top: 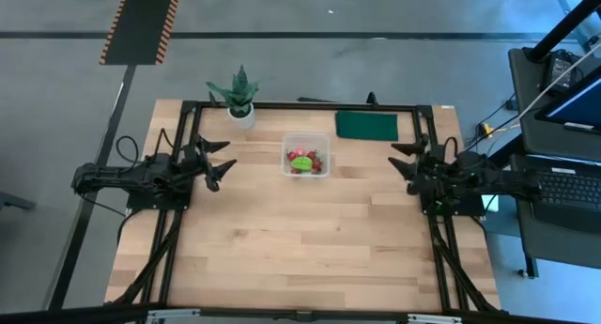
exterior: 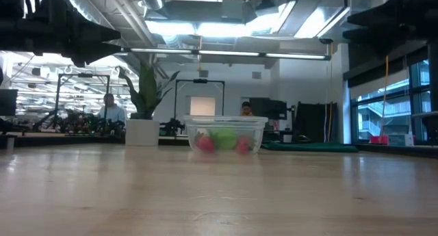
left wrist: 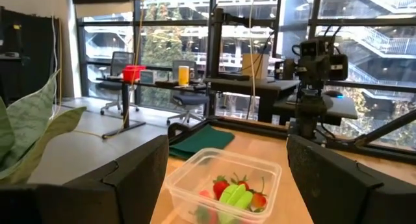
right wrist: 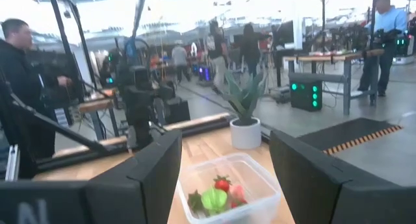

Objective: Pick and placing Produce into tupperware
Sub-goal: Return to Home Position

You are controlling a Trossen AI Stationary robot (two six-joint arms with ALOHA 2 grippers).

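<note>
At opposite edges of the table [top: 282, 239], the left gripper [top: 225, 153] and right gripper [top: 396, 158] hang empty, fingers apart, seemingly because the berries [top: 317, 165] and green piece [top: 302, 162] already sit inside the clear box [top: 306, 136].

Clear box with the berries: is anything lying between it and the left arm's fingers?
Nothing. In the high view, only bare wooden table separates the left arm's fingers, spread open, from the clear box.
</note>
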